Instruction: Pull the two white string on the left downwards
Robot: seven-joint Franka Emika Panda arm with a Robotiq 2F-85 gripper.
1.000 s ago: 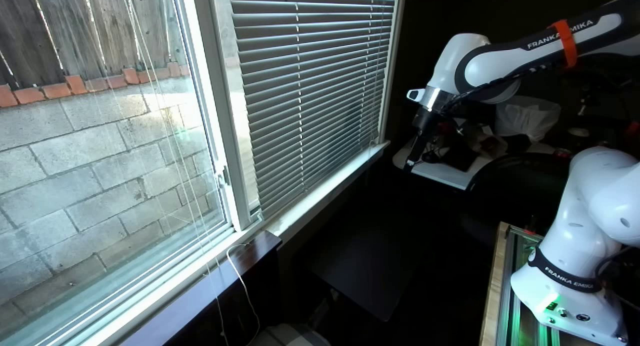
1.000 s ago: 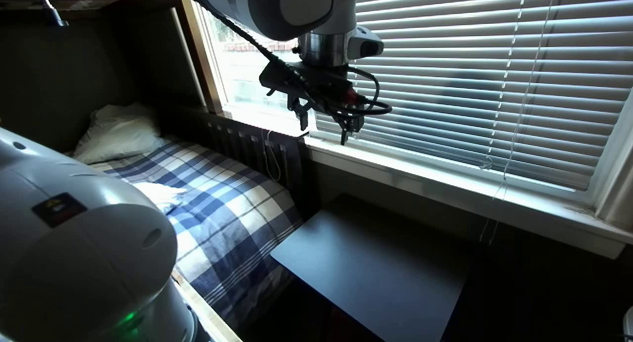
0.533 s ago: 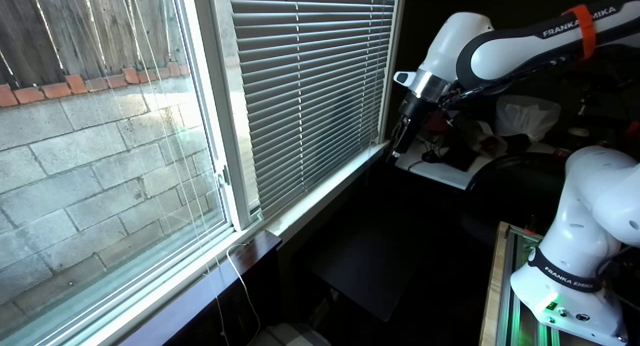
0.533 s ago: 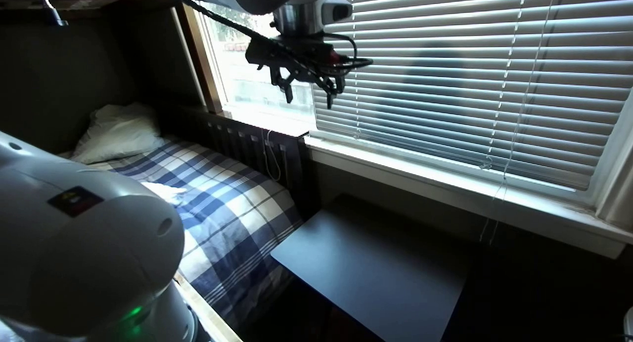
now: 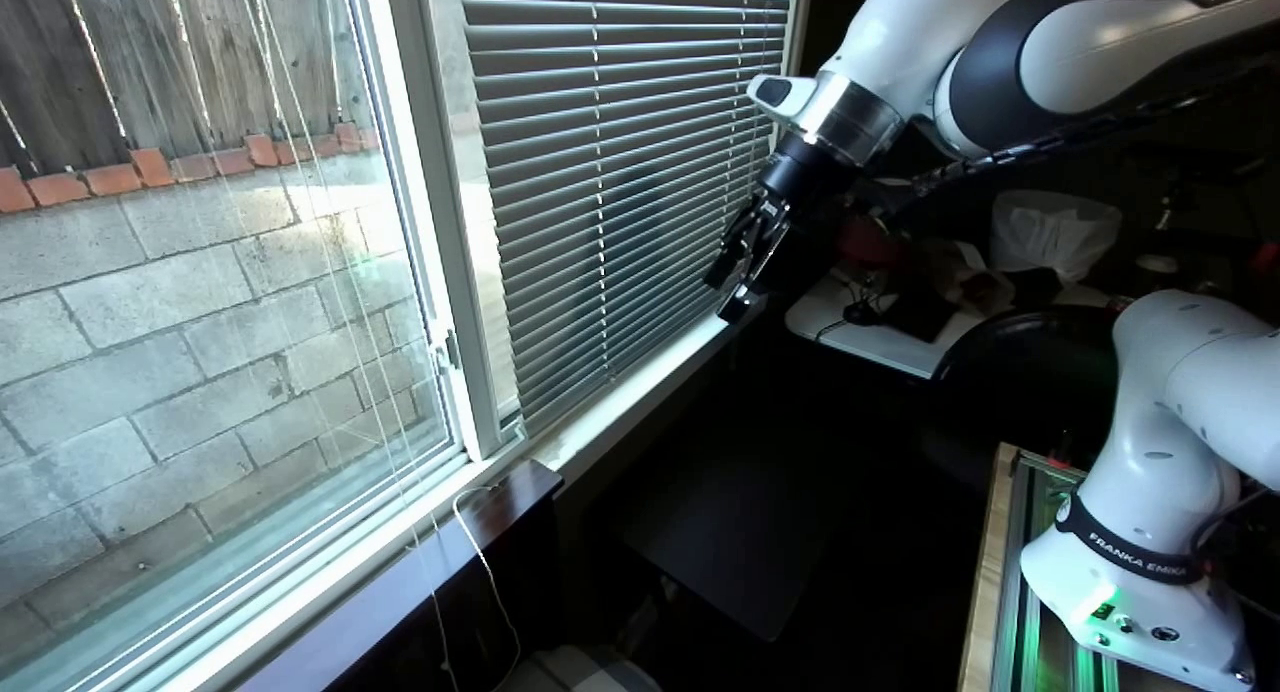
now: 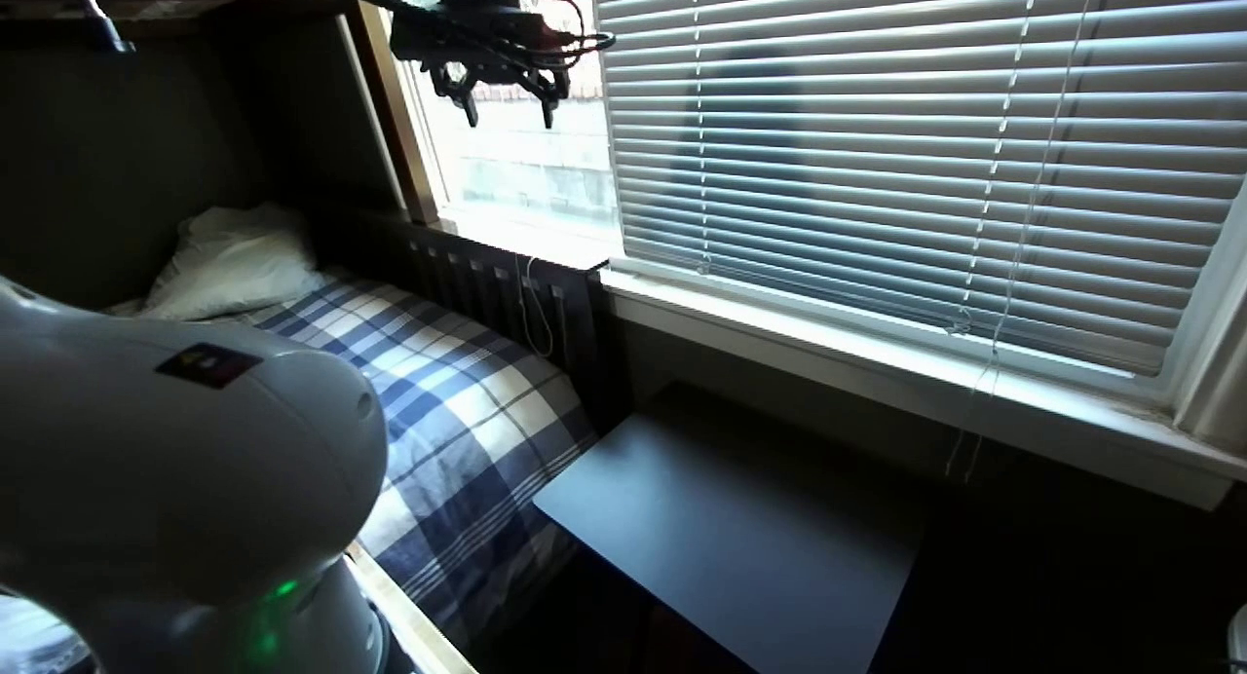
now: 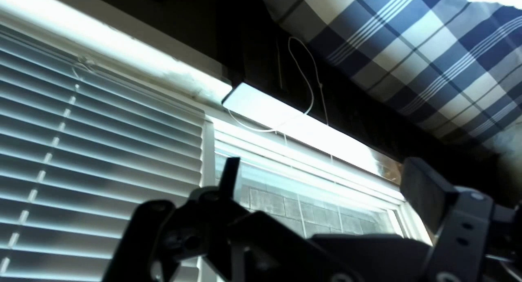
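The two white strings (image 5: pixel 434 590) hang as thin lines in front of the bare window pane in an exterior view, running down past the sill. Their lower ends and a loop (image 6: pixel 547 325) hang at the dark headboard in an exterior view. In the wrist view the two strings (image 7: pixel 301 214) run side by side and appear in the gap between the fingers, some way beyond them. My gripper (image 7: pixel 324 172) is open and empty. In both exterior views the gripper (image 5: pixel 727 292) (image 6: pixel 510 121) is raised, apart from the strings, with its fingers pointing down.
Lowered slatted blinds (image 6: pixel 828 168) with their own cords (image 6: pixel 1023 236) cover the window beside the bare pane. The white sill (image 6: pixel 779 318) and the dark headboard (image 6: pixel 487 275) run below. A plaid bed (image 6: pixel 468 392) and a dark table (image 6: pixel 740 518) stand under the window.
My gripper has risen and moved towards the bare pane and the strings, leftward in both exterior views. It stays open. The strings have not visibly moved.
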